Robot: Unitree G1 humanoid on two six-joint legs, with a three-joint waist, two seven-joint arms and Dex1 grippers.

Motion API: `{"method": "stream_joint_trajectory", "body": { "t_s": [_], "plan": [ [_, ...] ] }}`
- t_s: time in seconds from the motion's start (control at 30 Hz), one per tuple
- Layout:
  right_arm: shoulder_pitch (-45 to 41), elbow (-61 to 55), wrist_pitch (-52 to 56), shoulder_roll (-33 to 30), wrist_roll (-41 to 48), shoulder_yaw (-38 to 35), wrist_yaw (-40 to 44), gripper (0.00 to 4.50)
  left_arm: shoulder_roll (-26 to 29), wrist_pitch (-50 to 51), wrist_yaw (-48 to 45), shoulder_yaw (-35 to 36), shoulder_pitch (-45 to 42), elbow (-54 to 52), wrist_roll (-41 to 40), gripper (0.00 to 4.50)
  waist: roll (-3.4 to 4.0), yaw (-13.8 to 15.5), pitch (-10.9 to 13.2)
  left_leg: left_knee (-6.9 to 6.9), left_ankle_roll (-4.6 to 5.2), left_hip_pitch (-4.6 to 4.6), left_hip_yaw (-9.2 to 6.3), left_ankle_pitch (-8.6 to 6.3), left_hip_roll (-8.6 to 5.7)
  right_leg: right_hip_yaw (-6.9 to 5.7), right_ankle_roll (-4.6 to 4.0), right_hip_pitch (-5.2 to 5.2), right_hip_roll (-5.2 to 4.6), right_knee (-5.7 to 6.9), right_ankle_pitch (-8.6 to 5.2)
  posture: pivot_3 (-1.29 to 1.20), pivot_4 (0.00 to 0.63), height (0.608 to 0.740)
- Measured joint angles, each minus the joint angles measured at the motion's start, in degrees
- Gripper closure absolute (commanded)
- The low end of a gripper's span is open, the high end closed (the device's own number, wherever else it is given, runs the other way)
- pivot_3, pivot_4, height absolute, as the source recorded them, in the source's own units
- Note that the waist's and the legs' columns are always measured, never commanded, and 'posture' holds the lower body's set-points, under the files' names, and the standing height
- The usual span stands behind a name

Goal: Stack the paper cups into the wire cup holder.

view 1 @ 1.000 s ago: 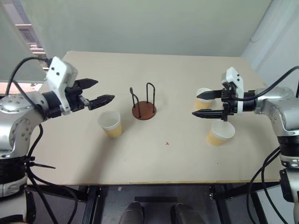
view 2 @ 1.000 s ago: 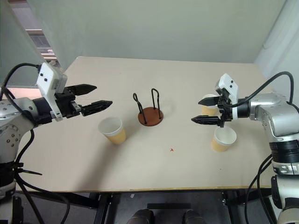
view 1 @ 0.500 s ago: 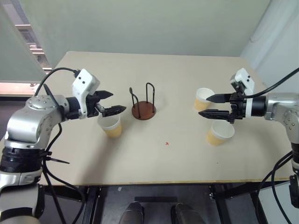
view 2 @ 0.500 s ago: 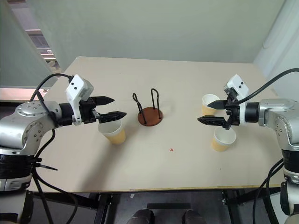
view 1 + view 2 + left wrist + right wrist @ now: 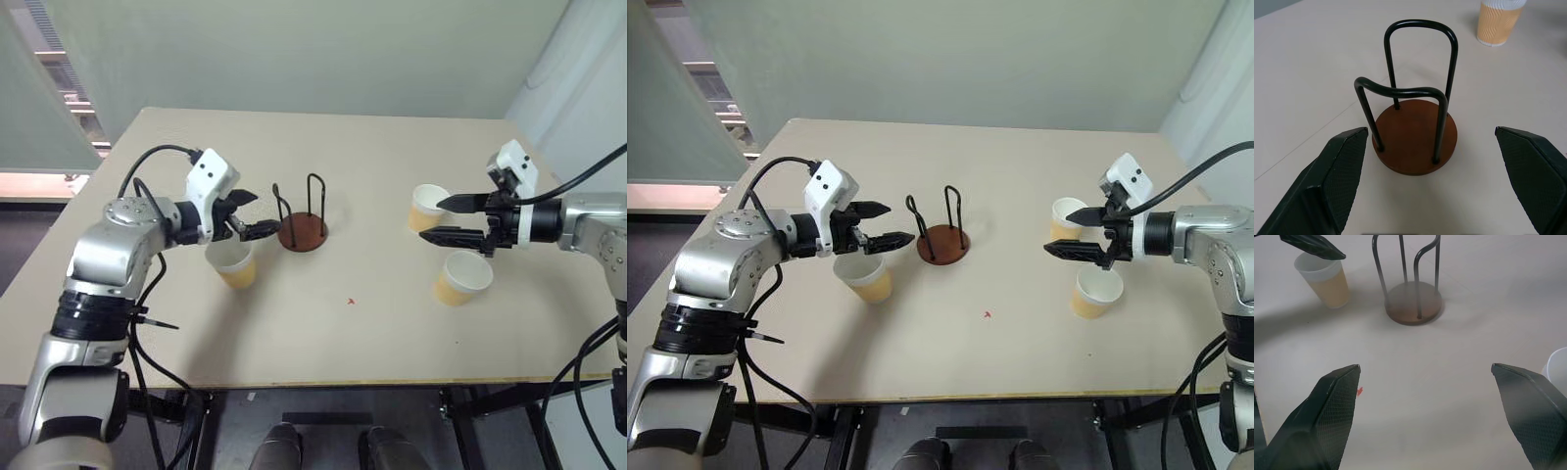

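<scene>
Three paper cups stand upright on the table: one (image 5: 233, 262) at the left, one (image 5: 427, 207) at the right rear, one (image 5: 462, 279) at the right front. The wire cup holder (image 5: 301, 221), a reddish-brown disc with black loops, stands empty at mid-table. My left gripper (image 5: 265, 213) is open and hovers just above the left cup, its tips close to the holder's left side. In the left wrist view the holder (image 5: 1415, 131) sits between the fingers (image 5: 1337, 176). My right gripper (image 5: 431, 219) is open and empty, level beside the right rear cup.
A small red mark (image 5: 351, 302) lies on the beige table (image 5: 323, 333) in front of the holder. White walls rise behind and to the right. The table's front edge runs well in front of the cups.
My left gripper has swung right and down, from left of the cup to above it, close to the holder. The right gripper has barely moved.
</scene>
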Motion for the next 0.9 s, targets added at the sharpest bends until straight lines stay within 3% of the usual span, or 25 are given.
{"method": "stream_joint_trajectory", "body": {
  "t_s": [0.47, 0.57, 0.9],
  "plan": [
    [1.27, -3.36, -0.33, -0.86, 3.47, -1.65, -0.24, 0.02, -7.8, -5.43, -2.39, -4.45, -5.8, 10.82, 5.49, 0.0, -0.01, 0.1, 0.0, 0.05, 0.03, -0.04, 0.0, -0.02, -0.1, 0.08, 0.2, 0.05, -0.05, -0.02, -0.05, 0.0, 0.15, 0.74],
    [1.9, -3.68, -0.32, -1.13, 3.96, -1.7, -0.52, 0.0, -8.91, -6.64, -2.38, -4.44, -6.46, 12.03, 6.68, 0.62, -0.01, 0.11, 0.0, 0.06, 0.04, -0.04, 0.0, -0.02, -0.11, 0.09, 0.24, 0.05, -0.06, -0.02, -0.06, 0.0, 0.15, 0.74],
    [2.49, -4.24, -0.34, -1.5, 4.59, -1.89, -1.52, 0.0, -9.27, -8.31, -2.96, -4.09, -6.66, 13.56, 7.72, 4.23, -0.01, 0.11, 0.0, 0.07, 0.06, -0.05, 0.0, -0.04, -0.13, 0.11, 0.29, 0.06, -0.06, -0.02, -0.09, 0.0, 0.15, 0.74]
  ]
}}
